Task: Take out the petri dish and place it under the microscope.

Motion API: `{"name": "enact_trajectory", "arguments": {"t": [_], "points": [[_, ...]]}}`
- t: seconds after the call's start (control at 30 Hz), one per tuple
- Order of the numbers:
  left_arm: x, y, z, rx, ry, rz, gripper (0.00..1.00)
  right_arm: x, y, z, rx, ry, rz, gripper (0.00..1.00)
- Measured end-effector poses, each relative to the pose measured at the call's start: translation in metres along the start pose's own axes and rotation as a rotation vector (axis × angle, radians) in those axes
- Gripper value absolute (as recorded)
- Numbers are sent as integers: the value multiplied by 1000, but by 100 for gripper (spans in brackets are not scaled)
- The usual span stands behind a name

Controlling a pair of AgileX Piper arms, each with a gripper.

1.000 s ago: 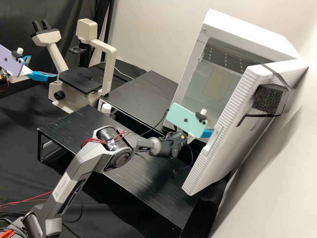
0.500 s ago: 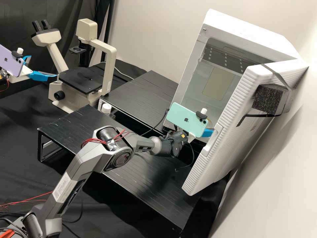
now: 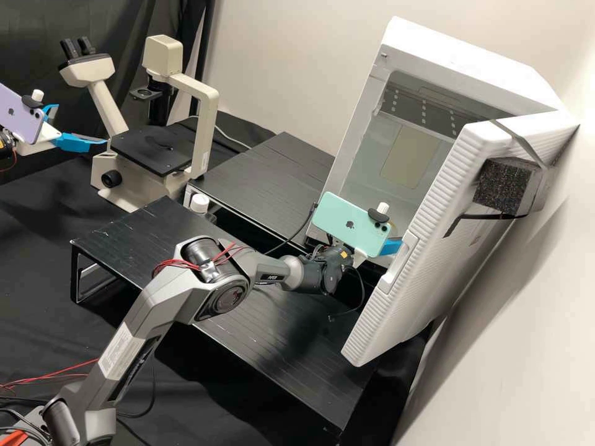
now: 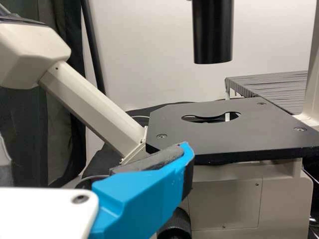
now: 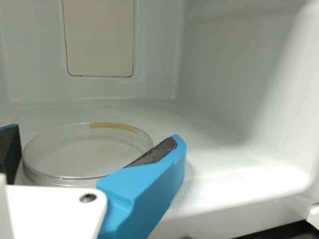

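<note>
On the white chamber floor (image 5: 219,144): we find the petri dish (image 5: 75,149) lying flat.
Petri dish: light, stiff and brittle, we judge, its clear wall likely slippery.
Dish rim (image 5: 60,177): we should pinch opposite sides gently, keeping it level.
Right tool (image 5: 97,135): closed on the dish.
Left tool (image 3: 81,124): released, beside our microscope (image 3: 207,124).

In the high view, a long black stand (image 3: 133,234) with thin legs is up front, and another black stand (image 3: 266,176) is behind it. A little bottle with a white lid (image 3: 199,204) is by the front one. A pale cord (image 3: 234,139) lies on black cloth (image 3: 37,260). Dark curtains (image 3: 124,31) hang at the back, next to a pale wall (image 3: 279,74). A strap (image 3: 524,146) goes around a speckly dark block (image 3: 503,186).
</note>
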Motion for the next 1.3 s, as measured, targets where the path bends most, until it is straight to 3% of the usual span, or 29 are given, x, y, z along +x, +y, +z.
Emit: {"name": "enact_trajectory", "arguments": {"t": [0.73, 0.93, 1.3], "points": [[0, 0, 0, 0, 0, 0, 100, 0, -2, 2, 5, 0, -5, 0], [0, 0, 0, 0, 0, 0, 100, -18, -3, 1, 31, 27, 18, 0], [0, 0, 0, 0, 0, 0, 100, -72, -2, 9, 109, 53, 78, 0]]}}
